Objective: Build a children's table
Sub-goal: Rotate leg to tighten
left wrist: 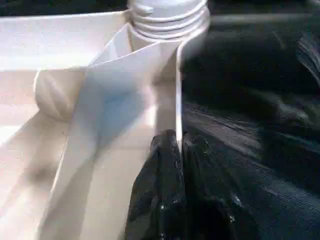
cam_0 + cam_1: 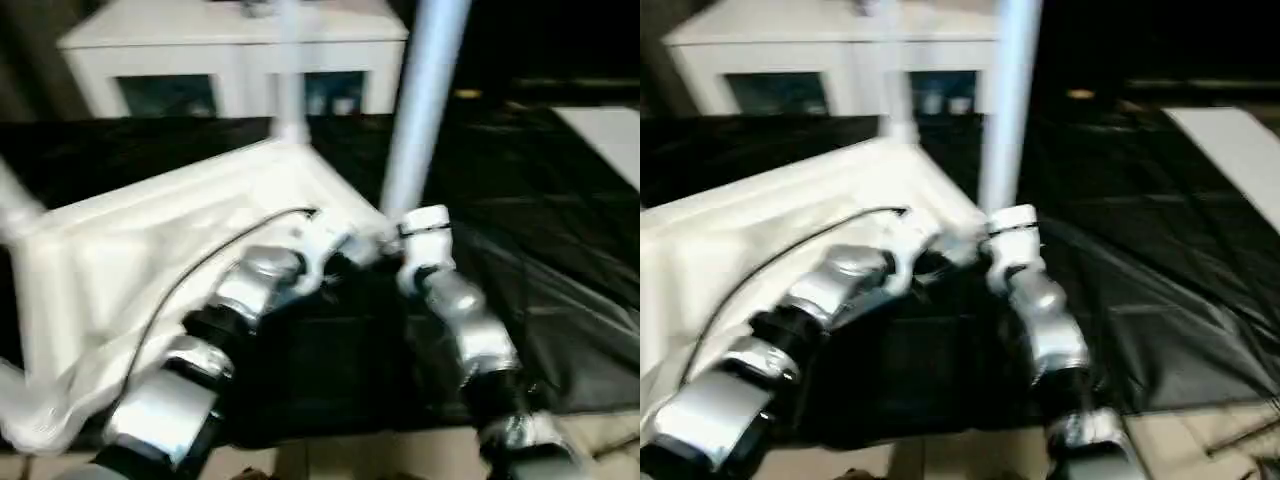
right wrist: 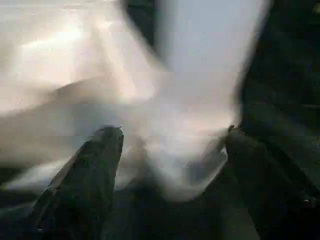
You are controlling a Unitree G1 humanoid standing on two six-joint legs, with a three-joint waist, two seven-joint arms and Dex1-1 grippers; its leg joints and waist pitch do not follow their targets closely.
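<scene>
The children's table lies upside down on the black cover, its white top (image 2: 150,250) showing the ribbed underside. A tapered white leg (image 2: 425,100) stands in the corner socket nearest my hands, another leg (image 2: 290,80) rises at the far corner, and a third (image 2: 15,205) at the left. My left gripper (image 1: 175,150) is shut on the top's thin rim just below that near socket. My right gripper (image 3: 172,145) is open, its fingers (image 3: 100,155) standing wide on either side of the near leg's base.
A white cabinet with glass doors (image 2: 230,50) stands behind the black-covered work table (image 2: 560,260). A flat white panel (image 2: 605,135) lies at the far right. The table's front edge and pale floor (image 2: 400,455) are just below my forearms.
</scene>
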